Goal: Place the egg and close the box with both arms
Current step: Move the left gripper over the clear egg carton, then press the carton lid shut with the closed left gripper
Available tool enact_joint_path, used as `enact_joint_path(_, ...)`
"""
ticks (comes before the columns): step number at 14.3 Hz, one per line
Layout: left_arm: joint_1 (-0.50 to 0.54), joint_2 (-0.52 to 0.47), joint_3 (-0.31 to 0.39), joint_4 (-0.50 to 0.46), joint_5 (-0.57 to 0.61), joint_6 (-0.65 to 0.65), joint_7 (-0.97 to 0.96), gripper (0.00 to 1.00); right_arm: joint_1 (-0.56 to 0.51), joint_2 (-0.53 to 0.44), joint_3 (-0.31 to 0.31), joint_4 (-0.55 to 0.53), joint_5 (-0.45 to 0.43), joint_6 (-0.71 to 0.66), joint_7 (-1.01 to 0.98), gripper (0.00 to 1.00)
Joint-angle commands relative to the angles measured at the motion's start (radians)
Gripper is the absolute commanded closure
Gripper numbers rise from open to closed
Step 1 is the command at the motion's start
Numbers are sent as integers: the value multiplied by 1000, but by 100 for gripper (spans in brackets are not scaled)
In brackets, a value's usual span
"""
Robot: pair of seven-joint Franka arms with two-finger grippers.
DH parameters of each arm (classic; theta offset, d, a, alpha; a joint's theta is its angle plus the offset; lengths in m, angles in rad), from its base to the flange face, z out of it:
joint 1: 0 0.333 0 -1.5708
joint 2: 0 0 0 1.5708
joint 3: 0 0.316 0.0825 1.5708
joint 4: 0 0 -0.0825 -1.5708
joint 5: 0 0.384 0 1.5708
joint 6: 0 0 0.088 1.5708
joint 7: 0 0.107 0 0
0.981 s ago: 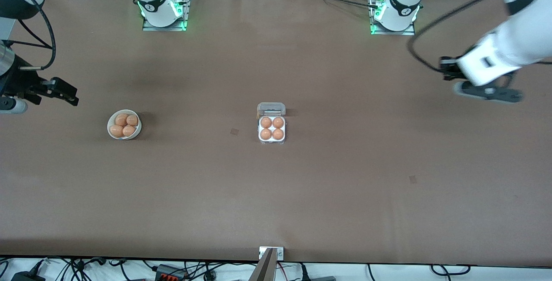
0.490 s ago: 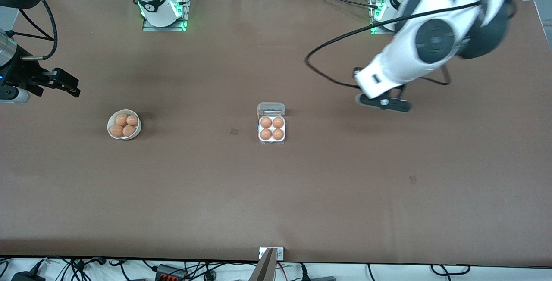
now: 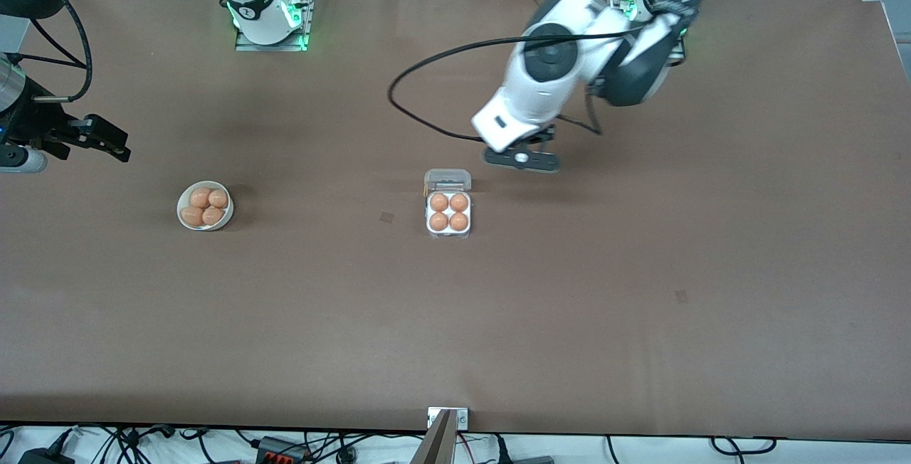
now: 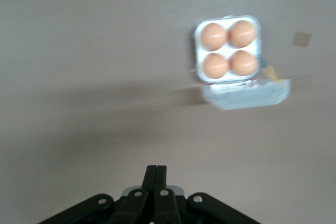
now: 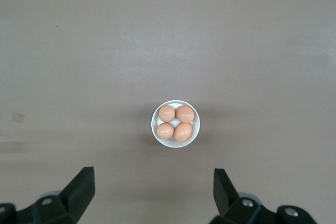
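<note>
Box [image 3: 448, 213] sits mid-table [image 3: 640, 293] on plain brown cover, lid open, four eggs [image 4: 229, 49] inside. Left gripper [image 3: 521, 158], fingers together, hovers beside it. Right gripper [image 5: 152, 192], fingers apart, hangs above the bowl [image 3: 205, 206].

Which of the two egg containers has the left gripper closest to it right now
The box with its clear lid open. The shut left gripper hangs just beside it, while the round white bowl sits toward the right arm's end.

bowl [image 3: 204, 206] | white, round, four brown eggs inside | toward right arm's end of table [image 3: 640, 322]
</note>
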Motion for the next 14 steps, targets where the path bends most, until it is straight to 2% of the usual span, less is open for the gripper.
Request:
enact_joint_path(1,-56,64,10,8,-15,119,-72,99,-14,-15,13,-1,-8,3,-17,0)
enact_joint_path(5,-131,153,12,8,-5,283,-178,99,-12,-29,13,-3,-3,-52,-8,0)
enact_joint_path(11,-157,259,24,11,36,483,-186,99,-11,-52,13,-24,-9,-52,-12,0)
enact_joint_path(14,-148,258,36,22,169,497,-187,99,-11,-50,13,-24,-5,-52,-11,0)
